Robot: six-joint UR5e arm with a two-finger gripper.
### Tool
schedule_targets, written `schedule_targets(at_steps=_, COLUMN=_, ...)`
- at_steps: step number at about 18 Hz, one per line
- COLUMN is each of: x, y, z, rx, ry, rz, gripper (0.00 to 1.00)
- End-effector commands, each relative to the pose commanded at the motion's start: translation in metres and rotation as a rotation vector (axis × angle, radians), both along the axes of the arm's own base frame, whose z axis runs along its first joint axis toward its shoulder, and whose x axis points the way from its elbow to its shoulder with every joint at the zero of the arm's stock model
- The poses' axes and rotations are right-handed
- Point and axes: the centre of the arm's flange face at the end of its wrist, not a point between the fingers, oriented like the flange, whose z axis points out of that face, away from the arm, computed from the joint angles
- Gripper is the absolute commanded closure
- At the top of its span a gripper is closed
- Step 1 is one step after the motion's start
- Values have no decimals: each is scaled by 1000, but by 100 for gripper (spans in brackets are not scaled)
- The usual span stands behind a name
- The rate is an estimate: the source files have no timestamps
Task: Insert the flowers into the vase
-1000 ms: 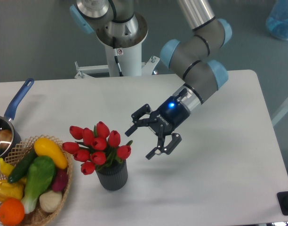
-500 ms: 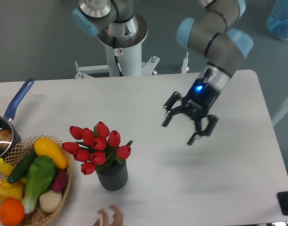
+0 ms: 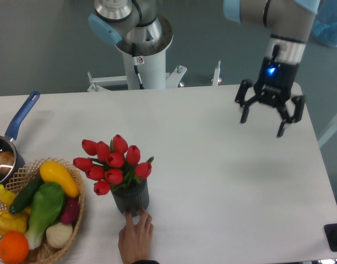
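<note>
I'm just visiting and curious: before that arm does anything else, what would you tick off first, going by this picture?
1. Flowers in the vase: ok, stems sit inside its mouth.
2. Vase upright: ok.
3. Gripper empty and open: ok, fingers spread, nothing between them.
4. Gripper clear of the flowers: ok, it hangs far off by the table's right rear edge.
5. No people in the workspace: not ok, a human hand touches the vase's base.
6. Basket and saucepan out of the way: ok, both at far left.
</note>
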Motion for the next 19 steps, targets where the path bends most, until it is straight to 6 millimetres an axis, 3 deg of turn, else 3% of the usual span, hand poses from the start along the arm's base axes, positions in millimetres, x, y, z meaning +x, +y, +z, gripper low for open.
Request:
schedule_targets(at_steps=5, x=21, y=-30, z=31, rx=-216, ry=67, rz=101, gripper=0)
schedule_targets(at_steps=11, x=20, y=-50, z=41, rx=-310, ry=104, rz=135, gripper=0)
schedule_targets(at_steps=14, x=24, y=-69, z=44, rx=-344, ry=100, rz=94, gripper=0)
schedule_targets(at_steps=19, x=26, y=-68, z=44, rx=-343, ry=98, rz=86, gripper=0)
